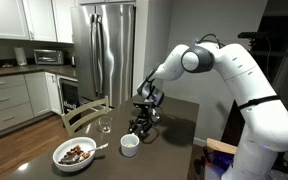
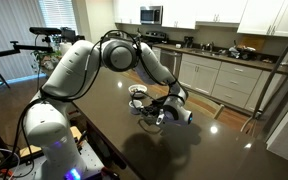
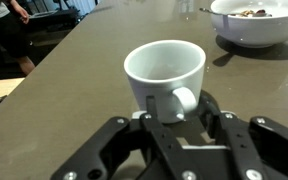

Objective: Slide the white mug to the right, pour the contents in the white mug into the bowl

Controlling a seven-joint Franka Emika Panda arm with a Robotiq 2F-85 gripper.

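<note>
Claw: the claw (image 3: 182, 124) is down low over the worktop (image 3: 64, 90) and it's released, jaws parted and gripping nothing.
Mug: the mug (image 3: 164, 70) stands upright on the worktop, dead ahead of the claw in the wrist view.
Handle: the handle (image 3: 185, 100) is turned straight at the claw and sits in the gap between the parted jaws. Whether either pad brushes it, I can't tell.
Mug inside: white wall all the way round, with the bottom out of sight from here.
Bowl: the bowl (image 3: 254, 28) sits beyond the mug at the upper right of the wrist view, apart from it, with brown pieces (image 3: 252, 13) showing inside.
Side look: in an exterior view the mug (image 1: 130, 145) and bowl (image 1: 74, 153) sit side by side near the front edge of the worktop, close but not touching. The claw (image 1: 141, 122) hangs just behind the mug.
Glass: a clear glass (image 1: 105, 125) stands upright further back, behind the gap between bowl and mug and clear of both.
Arm: the arm (image 1: 224, 65) arches out from the base and bends down to the worktop. From the opposite side the arm (image 2: 119, 52) reaches away across the dark surface, and the claw end is in plain sight there, its black fingers down by the mug.
Room: a wooden chair (image 1: 84, 115) is tucked at the far side of the worktop, with a steel fridge (image 1: 104, 45) behind it.
</note>
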